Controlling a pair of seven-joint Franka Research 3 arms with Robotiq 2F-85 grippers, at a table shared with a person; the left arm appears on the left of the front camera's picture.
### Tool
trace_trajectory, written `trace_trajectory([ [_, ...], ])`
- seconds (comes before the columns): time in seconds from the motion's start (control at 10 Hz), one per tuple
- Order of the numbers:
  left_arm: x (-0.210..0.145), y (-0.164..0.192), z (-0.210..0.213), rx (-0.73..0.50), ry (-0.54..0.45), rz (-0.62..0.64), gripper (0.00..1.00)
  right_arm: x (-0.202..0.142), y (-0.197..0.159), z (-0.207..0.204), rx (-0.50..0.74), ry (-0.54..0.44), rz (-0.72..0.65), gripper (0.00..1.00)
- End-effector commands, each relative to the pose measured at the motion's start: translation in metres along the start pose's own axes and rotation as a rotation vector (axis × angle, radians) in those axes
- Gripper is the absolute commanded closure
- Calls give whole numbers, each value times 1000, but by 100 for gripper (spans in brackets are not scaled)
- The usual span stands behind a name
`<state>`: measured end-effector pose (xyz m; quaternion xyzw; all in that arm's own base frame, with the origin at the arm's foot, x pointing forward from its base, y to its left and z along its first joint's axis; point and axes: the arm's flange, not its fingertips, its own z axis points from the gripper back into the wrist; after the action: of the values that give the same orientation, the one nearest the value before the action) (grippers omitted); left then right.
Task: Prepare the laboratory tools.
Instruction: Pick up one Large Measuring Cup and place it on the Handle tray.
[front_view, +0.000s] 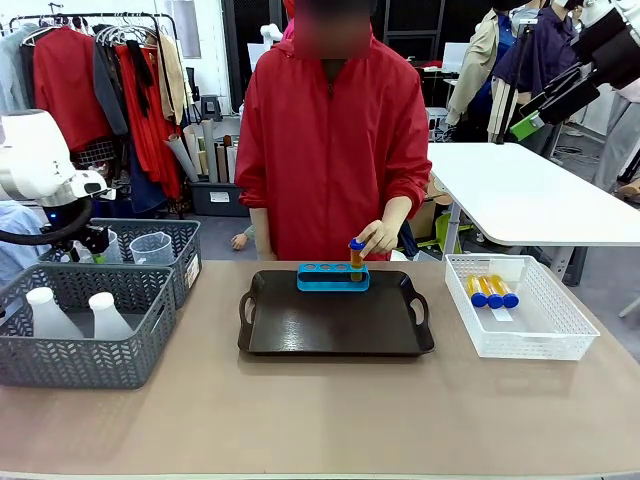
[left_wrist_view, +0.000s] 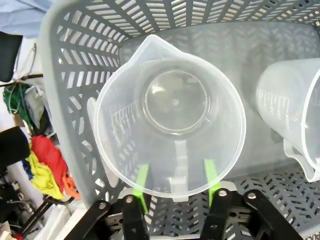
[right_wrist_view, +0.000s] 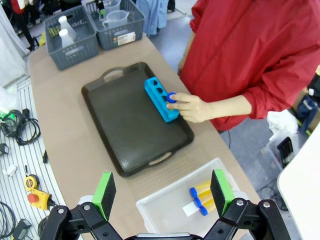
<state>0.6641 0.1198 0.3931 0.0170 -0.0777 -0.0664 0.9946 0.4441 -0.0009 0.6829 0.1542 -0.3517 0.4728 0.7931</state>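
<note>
Left gripper (left_wrist_view: 177, 182), black with green pads: jaws stand apart, one pad on each side of the handle strip of a clear plastic measuring beaker with a pouring lip (left_wrist_view: 170, 115), a gap showing on both sides, so nothing is held yet. Beaker: upright in a grey mesh basket (left_wrist_view: 75, 75), beside a second clear beaker (left_wrist_view: 295, 110); this basket sits well to the left of the dark brown handled tray (front_view: 335, 325), towards its far edge. White translucent conical flasks (front_view: 50, 312): two, in another grey basket, also left of the tray and nearer the robot. Blue tube rack (front_view: 332, 277): on the tray's far edge, where a person's hand (front_view: 378, 237) holds a small orange tube with blue cap (front_view: 356, 255) at one hole. White mesh basket (front_view: 520, 345): right of the tray, three more such tubes (front_view: 492, 291) inside. Right gripper (right_wrist_view: 163, 192): wide apart, empty, high up, well to the right of the tray. Handling advice: centre the handle between the pads before closing, grip low on it, lift straight up clear of the basket wall and the neighbouring beaker, keep it level, and set it on the tray's bare near part, away from rack and hand.
</note>
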Motion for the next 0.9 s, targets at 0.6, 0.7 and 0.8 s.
trace_trajectory([
  [0.6,-1,0,28,15,-31,-21,100,1,0,1,7,-5,2,0],
  [0.7,-2,-3,48,11,-54,-59,100,1,0,1,7,-5,2,0],
  [0.8,-4,-8,77,-21,-59,-123,100,1,0,1,7,-5,2,0],
])
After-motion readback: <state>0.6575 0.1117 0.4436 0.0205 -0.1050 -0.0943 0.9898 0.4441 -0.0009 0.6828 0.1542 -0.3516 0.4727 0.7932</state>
